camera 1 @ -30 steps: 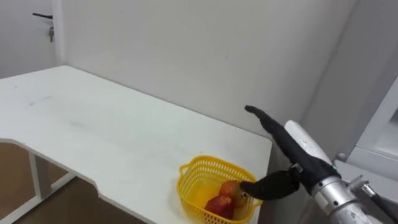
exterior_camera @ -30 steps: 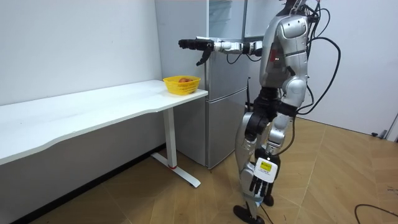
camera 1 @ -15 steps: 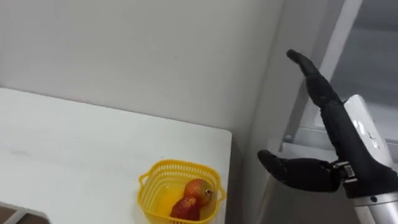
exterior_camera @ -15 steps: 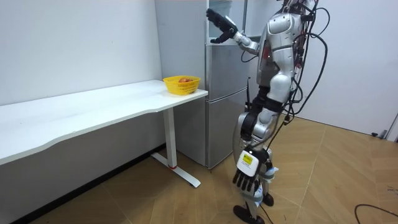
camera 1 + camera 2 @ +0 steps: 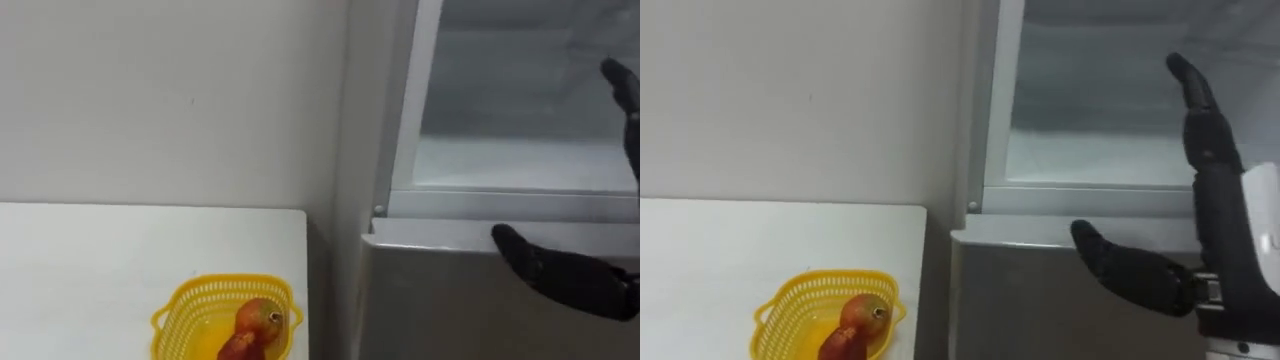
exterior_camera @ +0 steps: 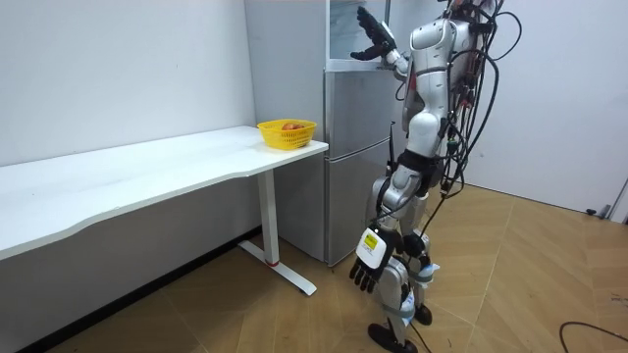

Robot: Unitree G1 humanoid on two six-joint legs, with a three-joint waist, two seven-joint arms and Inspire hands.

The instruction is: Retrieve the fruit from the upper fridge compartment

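fingers [image 5: 1202,120] of the right hand [image 5: 1228,262] straight and close together, pointing up. thumb [image 5: 1120,262] stuck out level toward the robot's left. wide open, holding nothing. hand is raised in front of the upper fridge compartment [image 5: 1090,150], on its right side, and the thumb crosses the top edge of the lower fridge door [image 5: 1030,310]. whether the hand touches either one: cannot tell.

upper fridge compartment: straight ahead, directly above the lower door, pale inside in sight (contents too washed out to make out).

counts:
- 1 fridge [image 6: 348,176]
- 1 white table [image 5: 730,250] just to its left, against the wall [image 5: 790,90]
- 1 yellow basket [image 5: 780,315] on the table corner nearest the fridge
- 2 red fruits [image 5: 862,318] in the basket, touching each other

views: eye views give the fruit count and the spread between thumb and fingers. room view gives the stance: robot upright right before the fridge, right arm lifted to about head height, left hand [image 6: 369,265] hanging low beside the leg, fingers relaxed and pointing down, empty.
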